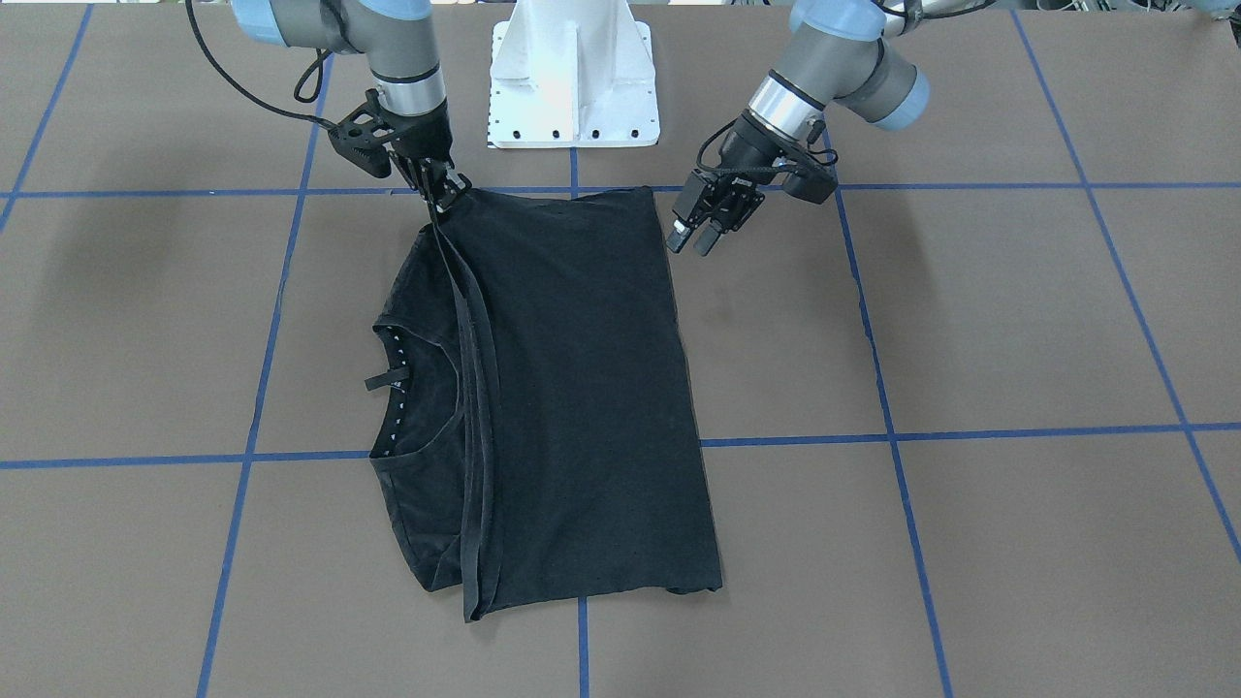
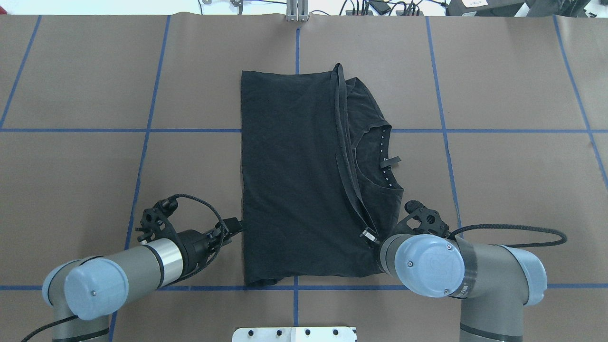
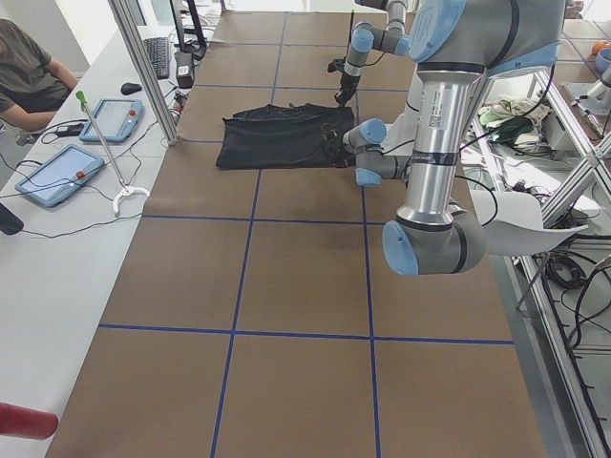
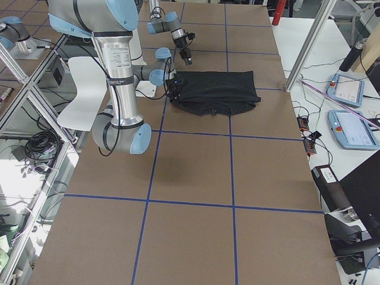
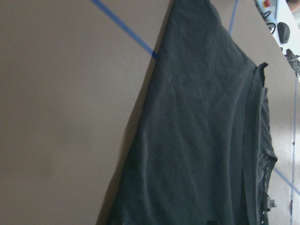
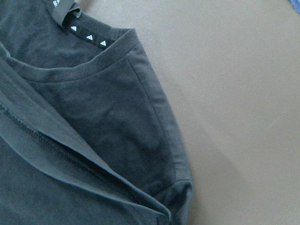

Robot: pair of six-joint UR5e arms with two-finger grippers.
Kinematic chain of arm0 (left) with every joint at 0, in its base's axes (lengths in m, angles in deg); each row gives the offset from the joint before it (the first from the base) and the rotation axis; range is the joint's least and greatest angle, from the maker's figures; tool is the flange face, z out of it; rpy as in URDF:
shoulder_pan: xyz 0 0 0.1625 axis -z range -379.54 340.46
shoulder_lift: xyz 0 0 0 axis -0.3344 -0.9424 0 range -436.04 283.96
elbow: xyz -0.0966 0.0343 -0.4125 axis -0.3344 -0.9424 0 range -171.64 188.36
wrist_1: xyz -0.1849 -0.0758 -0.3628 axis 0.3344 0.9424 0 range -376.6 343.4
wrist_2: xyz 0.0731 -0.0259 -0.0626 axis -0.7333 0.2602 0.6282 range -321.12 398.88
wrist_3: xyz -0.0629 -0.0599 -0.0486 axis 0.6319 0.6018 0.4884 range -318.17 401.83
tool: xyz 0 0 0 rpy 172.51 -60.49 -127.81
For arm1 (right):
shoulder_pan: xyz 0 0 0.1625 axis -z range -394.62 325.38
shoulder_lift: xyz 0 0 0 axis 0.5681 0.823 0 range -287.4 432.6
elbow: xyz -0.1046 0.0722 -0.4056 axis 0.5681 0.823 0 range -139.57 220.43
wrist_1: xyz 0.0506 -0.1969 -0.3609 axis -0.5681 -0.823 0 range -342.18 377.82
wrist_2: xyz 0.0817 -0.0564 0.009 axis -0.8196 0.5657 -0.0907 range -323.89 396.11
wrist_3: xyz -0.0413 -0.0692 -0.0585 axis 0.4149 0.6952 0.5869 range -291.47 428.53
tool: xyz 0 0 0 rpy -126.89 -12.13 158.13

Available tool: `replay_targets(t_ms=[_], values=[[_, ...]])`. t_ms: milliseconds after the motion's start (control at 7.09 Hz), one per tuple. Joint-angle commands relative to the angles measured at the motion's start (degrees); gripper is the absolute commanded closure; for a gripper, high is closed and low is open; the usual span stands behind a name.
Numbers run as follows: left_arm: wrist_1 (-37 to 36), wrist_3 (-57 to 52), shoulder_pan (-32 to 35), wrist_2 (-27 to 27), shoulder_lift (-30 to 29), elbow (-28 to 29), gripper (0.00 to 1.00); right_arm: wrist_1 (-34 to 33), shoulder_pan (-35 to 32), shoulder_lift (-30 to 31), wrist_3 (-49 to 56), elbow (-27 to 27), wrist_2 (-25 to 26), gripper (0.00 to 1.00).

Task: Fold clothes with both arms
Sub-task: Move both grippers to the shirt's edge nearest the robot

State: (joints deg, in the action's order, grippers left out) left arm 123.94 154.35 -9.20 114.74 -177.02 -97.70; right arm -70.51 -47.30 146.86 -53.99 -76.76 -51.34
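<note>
The black T-shirt (image 1: 582,388) (image 2: 289,180) lies folded on the brown table, one layer laid over toward the collar (image 1: 397,388) (image 2: 387,156). A hem strip runs along the fold. My right gripper (image 1: 443,191) (image 2: 368,234) is shut on the hem at the shirt's near corner, and the cloth rises slightly to it. The right wrist view shows a sleeve (image 6: 159,140) and the collar tape (image 6: 93,40). My left gripper (image 1: 694,238) (image 2: 233,225) hovers open just beside the shirt's opposite near corner, holding nothing. The left wrist view looks along the shirt's edge (image 5: 140,140).
The white pedestal base (image 1: 572,87) (image 2: 294,334) stands just behind the shirt. Blue tape lines (image 1: 892,436) grid the brown table. In the exterior left view a person (image 3: 29,76) sits at a side bench with tablets (image 3: 57,176); a red cylinder (image 3: 24,420) lies nearby.
</note>
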Motion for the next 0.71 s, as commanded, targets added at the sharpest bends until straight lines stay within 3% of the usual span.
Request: replay_targets(t_ms=[0, 564], values=[[-1.41, 1.03, -3.83, -1.42, -0.01, -0.03, 0.41, 0.0, 0.12, 0.18, 0.0, -0.4, 0.0, 1.0], [-1.59, 1.03, -7.08, -1.51, -0.01, 0.06, 0.47, -0.09, 0.21, 0.36, 0.0, -1.37, 0.0, 1.0]])
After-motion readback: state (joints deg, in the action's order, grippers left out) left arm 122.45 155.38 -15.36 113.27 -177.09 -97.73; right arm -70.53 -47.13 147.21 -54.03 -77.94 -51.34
